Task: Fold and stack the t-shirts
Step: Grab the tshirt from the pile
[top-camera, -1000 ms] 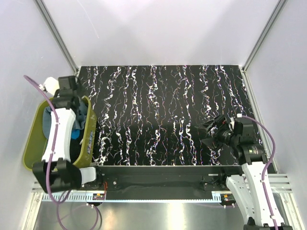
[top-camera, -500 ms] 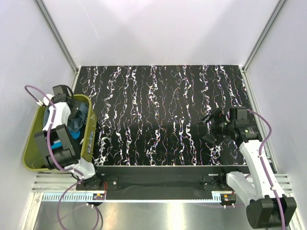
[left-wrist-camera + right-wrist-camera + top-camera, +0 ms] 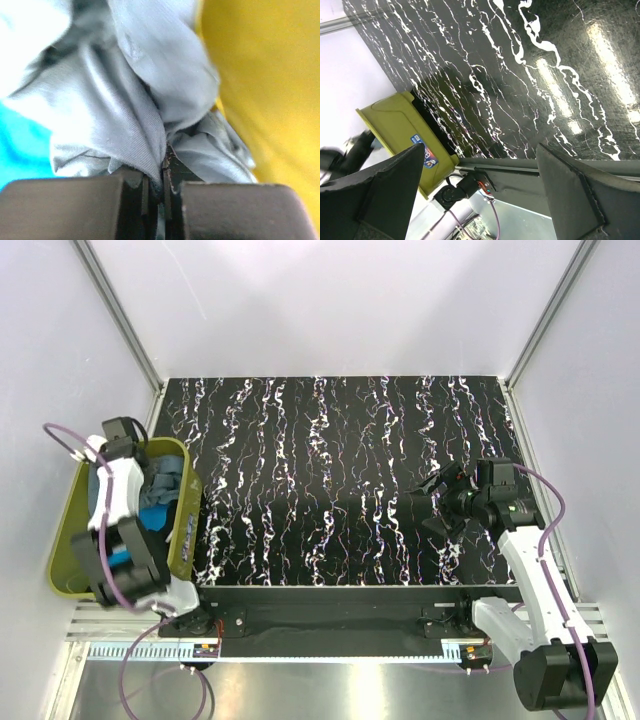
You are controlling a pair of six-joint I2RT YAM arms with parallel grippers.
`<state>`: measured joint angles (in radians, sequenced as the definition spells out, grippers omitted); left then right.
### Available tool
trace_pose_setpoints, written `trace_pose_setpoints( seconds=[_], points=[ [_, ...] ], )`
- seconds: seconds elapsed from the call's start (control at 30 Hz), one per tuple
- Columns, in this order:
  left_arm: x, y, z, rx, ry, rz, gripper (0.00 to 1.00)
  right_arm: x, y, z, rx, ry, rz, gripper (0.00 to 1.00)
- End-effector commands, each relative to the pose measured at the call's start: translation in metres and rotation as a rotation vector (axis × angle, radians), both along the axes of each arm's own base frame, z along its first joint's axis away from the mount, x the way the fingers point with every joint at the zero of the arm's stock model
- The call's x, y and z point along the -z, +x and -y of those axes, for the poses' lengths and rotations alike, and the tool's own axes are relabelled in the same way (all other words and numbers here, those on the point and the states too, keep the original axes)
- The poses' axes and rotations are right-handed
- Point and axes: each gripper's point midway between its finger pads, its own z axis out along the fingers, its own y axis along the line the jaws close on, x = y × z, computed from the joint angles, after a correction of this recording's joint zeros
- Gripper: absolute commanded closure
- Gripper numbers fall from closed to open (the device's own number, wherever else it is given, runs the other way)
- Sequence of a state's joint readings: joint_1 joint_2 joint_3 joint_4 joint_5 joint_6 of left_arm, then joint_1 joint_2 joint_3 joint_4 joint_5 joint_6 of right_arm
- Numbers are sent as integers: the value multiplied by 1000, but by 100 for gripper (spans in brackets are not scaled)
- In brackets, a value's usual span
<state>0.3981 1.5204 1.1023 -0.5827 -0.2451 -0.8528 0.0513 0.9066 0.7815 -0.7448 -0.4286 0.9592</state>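
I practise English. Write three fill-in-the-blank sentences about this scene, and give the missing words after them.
1. The left gripper is ____ on the grey-blue t-shirt.
2. The turquoise t-shirt lies ____ the olive-green tub.
3. The right gripper, above the table, is ____ and holds nothing.
Missing words: shut; inside; open.
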Motion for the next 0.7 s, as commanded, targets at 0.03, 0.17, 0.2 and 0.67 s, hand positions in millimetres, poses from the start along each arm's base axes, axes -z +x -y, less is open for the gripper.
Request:
trace_pose_setpoints(
  seconds=[0.03, 0.17, 0.2, 0.67],
  points=[
    [-99, -17, -7, -28, 152, 187, 100, -23, 6, -5, -1, 23, 88, 0],
    [-197, -28, 14, 38, 191, 397, 100, -17, 0, -12, 0, 39, 69, 0],
    [-212, -29, 19, 48, 192, 399, 100, -17, -1, -13, 1, 45, 65, 0],
    [-430, -23, 278, 911, -90, 1056, 100, -35, -4, -24, -126, 59, 132, 0]
  ],
)
